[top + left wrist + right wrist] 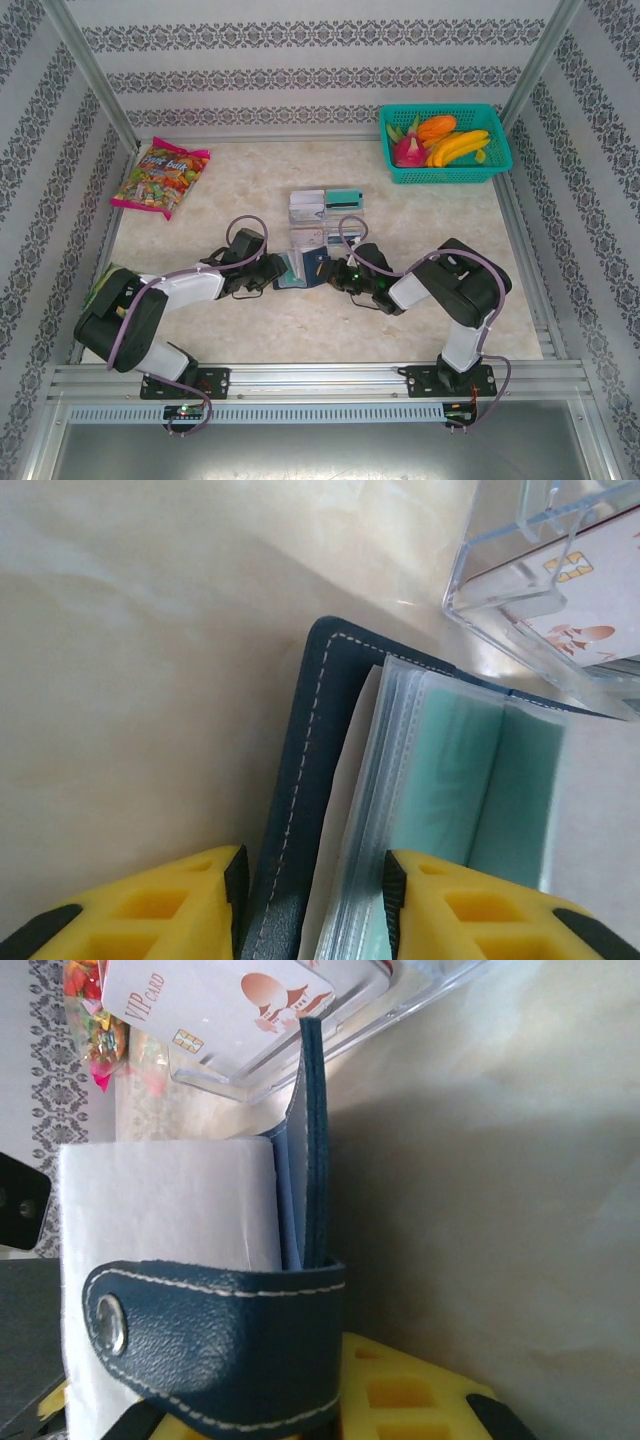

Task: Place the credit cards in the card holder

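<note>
Card holder (302,268) at the centre of the top view, opened out on the pale table (200,220) between both grippers.

In the left wrist view: navy cover (295,780) with white stitching, running from the bottom centre up to mid-frame. Clear sleeves (385,780) fanned just right of it, a teal card (450,780) inside them. Left gripper (312,870) at the bottom edge of that frame, part open around the card holder's edge. One yellow finger (190,910) on the cover side, the other on the sleeve side, neither pressed in yet, cover and sleeves in the gap between.

Right gripper (330,272) just right of the card holder in the top view, clamped narrow on its right-hand flap. In the right wrist view: snap strap (220,1345) across the lower left, white inner sheet (160,1210) above it, cover seen edge-on rising toward the top centre. Yellow finger (400,1400) at the lower right, the pinch itself hidden behind the strap.

Clear case (308,238) just above the card holder in the top view, with a white VIP card (220,1000) inside. Whether touching the cover, impossible to tell.

Higher in the frame, more credit cards (307,205): a white-grey stack, with a teal one (343,198) beside it on the right.

Candy bag (160,178) at the upper left and teal basket (500,165) of fruit (450,145) at the upper right, both well apart from the grippers.
</note>
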